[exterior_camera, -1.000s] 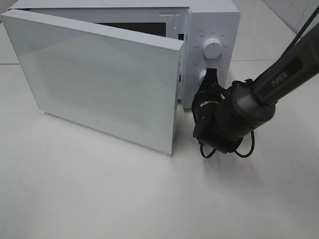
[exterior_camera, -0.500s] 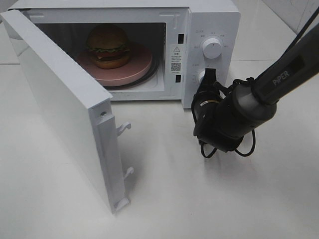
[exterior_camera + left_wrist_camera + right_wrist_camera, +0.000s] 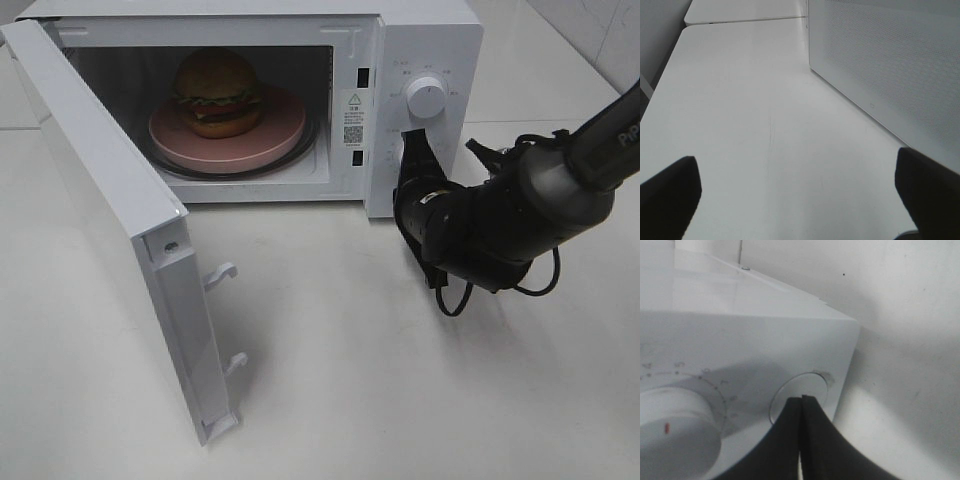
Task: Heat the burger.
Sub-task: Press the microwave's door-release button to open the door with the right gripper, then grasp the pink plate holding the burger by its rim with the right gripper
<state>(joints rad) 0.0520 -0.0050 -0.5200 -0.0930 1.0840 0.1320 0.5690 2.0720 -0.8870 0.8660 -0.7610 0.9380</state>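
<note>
The burger (image 3: 217, 92) sits on a round pink plate (image 3: 285, 135) inside the white microwave (image 3: 440, 40). The microwave's door (image 3: 100, 200) stands wide open to the left. My right gripper (image 3: 414, 142) is shut, with nothing between its fingers. Its tips are just in front of the lower round button (image 3: 812, 385) of the control panel, seen close up in the right wrist view, where the right gripper (image 3: 801, 400) points at it. My left gripper (image 3: 799, 190) is open over bare table beside the door's perforated outer face (image 3: 890, 60); it is out of the exterior view.
A white timer dial (image 3: 427, 97) sits above the button, and the dial (image 3: 675, 435) also shows in the right wrist view. The door's latch hooks (image 3: 225, 272) stick out over the white table (image 3: 330, 380). The right arm's cable loops hang near the microwave's right front corner.
The door has swung from partly open to wide open, uncovering the burger. My right arm has shifted to the right and lower, with its shut tips still at the panel.
</note>
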